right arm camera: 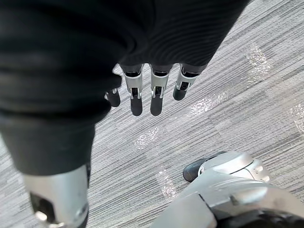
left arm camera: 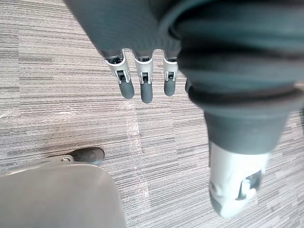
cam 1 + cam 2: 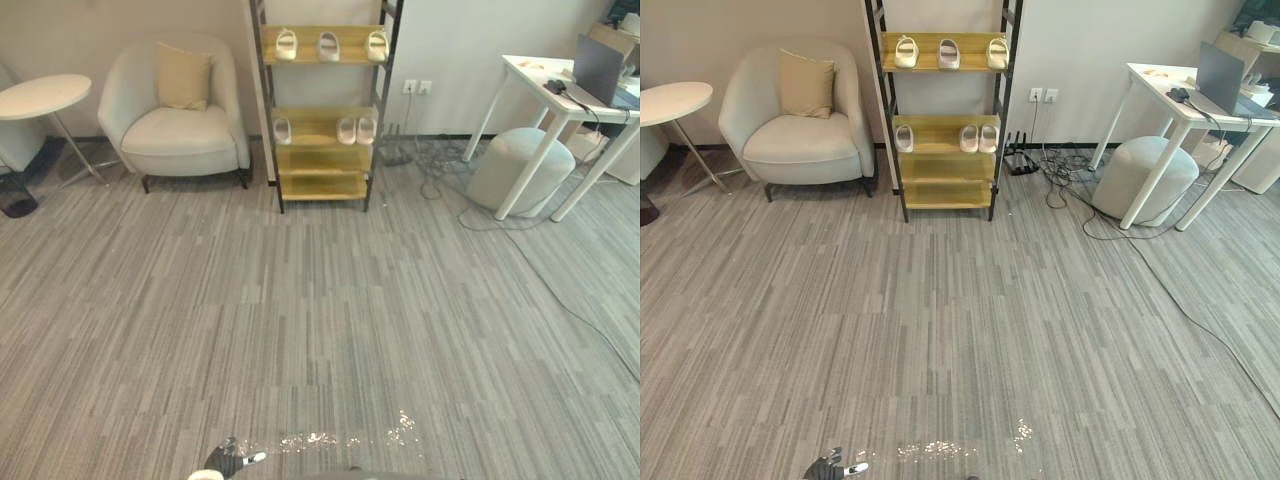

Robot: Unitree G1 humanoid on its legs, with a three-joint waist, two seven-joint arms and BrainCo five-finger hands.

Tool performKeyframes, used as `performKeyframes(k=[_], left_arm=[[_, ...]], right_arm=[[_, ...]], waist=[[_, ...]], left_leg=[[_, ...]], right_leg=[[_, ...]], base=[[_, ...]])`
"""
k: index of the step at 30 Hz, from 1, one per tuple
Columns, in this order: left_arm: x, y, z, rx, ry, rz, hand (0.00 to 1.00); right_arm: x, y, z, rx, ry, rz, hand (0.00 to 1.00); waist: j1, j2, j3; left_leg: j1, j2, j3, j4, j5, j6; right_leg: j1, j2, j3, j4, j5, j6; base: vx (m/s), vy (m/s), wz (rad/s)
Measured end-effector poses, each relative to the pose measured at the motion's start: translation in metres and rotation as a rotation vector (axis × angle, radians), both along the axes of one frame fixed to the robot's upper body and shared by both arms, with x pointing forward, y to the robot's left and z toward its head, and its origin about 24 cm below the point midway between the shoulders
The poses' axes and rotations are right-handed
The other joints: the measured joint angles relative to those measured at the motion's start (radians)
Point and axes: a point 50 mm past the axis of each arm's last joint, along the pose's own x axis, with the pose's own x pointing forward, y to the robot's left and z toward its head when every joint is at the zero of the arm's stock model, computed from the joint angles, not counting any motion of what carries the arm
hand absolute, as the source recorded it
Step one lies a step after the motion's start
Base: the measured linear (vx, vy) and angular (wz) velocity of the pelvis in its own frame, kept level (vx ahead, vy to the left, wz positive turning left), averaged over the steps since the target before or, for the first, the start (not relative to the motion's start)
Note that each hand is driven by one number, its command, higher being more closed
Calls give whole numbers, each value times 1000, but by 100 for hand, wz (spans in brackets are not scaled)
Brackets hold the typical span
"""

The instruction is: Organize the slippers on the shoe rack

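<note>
The shoe rack (image 3: 322,186), wooden shelves in a dark frame, stands against the far wall. Three pale slippers sit in a row on its top shelf (image 3: 328,46). On the second shelf, one slipper (image 3: 283,130) lies at the left and a pair (image 3: 356,130) at the right. The two lower shelves are bare. My left hand (image 2: 144,85) hangs over the grey carpet with its fingers straight and nothing in it. My right hand (image 1: 154,97) hangs the same way, fingers straight and holding nothing. Both hands are far from the rack.
A cream armchair (image 3: 178,125) with a cushion and a round white side table (image 3: 40,95) stand left of the rack. To its right are loose cables (image 3: 440,165), a grey pouf (image 3: 520,165) and a white desk (image 3: 545,85) with a laptop. Grey carpet stretches between me and the rack.
</note>
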Motion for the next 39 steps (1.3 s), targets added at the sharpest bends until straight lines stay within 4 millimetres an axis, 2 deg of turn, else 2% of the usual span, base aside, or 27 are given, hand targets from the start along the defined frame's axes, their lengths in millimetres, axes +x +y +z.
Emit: performKeyframes(k=[8,13,16,28,30,32,34,35,36,37,39], left_arm=[[10,-5,1,-6,-20,-27,0],[19,-26,1,-58,-49,-42,0],[22,-31,1,-68,-55,-53,0],[23,-31,1,-68,-54,-51,0],[26,-31,2,-68,-61,-51,0],[29,-31,3,-69,-76,-40,0],[31,-30,4,-69,-85,-35,0],[33,-30,5,-70,-93,-35,0],[34,-31,5,-70,-95,-35,0],[34,-30,5,-69,-96,-34,0],[36,-28,6,-63,-102,-20,0]], right_arm=[[9,1,0,4,-21,8,0],[13,3,0,11,-25,10,0],[15,4,0,14,-30,12,0],[20,4,1,18,-45,18,0],[24,3,1,16,-54,19,0],[26,2,2,14,-60,18,0],[27,2,2,17,-69,-5,0],[31,1,3,15,-83,-13,0],[32,1,4,14,-90,-12,0],[33,1,4,13,-94,-13,0],[35,1,5,10,-101,-12,0]], waist=[[0,-5,8],[0,-12,14],[0,-13,16],[0,-9,20],[-1,-5,32],[0,-3,34],[0,-5,53],[0,-4,61],[0,-5,62],[-2,-3,69],[-5,-11,89]], left_leg=[[4,-1,5,-3,0,0],[14,0,5,-5,0,0],[14,3,9,-6,0,-1],[-17,15,38,0,-17,-8],[-26,16,47,31,-39,-2],[-42,12,62,81,-77,5],[-54,5,72,132,-117,14],[-53,5,81,154,-134,18],[-51,4,86,161,-140,18],[-33,4,88,164,-143,21],[15,9,88,139,-145,19]], right_leg=[[20,-1,0,-31,10,5],[36,-1,-1,-46,17,2],[34,2,1,-46,18,1],[-11,15,32,-29,9,5],[-42,17,40,42,-30,7],[-100,15,46,172,-101,14],[-165,5,40,344,-158,44],[-222,2,34,472,-174,68],[-255,0,26,541,-176,71],[-293,-12,-6,625,-180,73],[-324,-67,-129,707,-232,65]], base=[[12,-4,-2],[-6,-2,0],[-20,-15,-2],[11,-10,-7],[36,5,-10],[40,24,-17],[42,53,-18],[32,69,-13],[91,85,-9],[174,64,-3],[208,31,-4]])
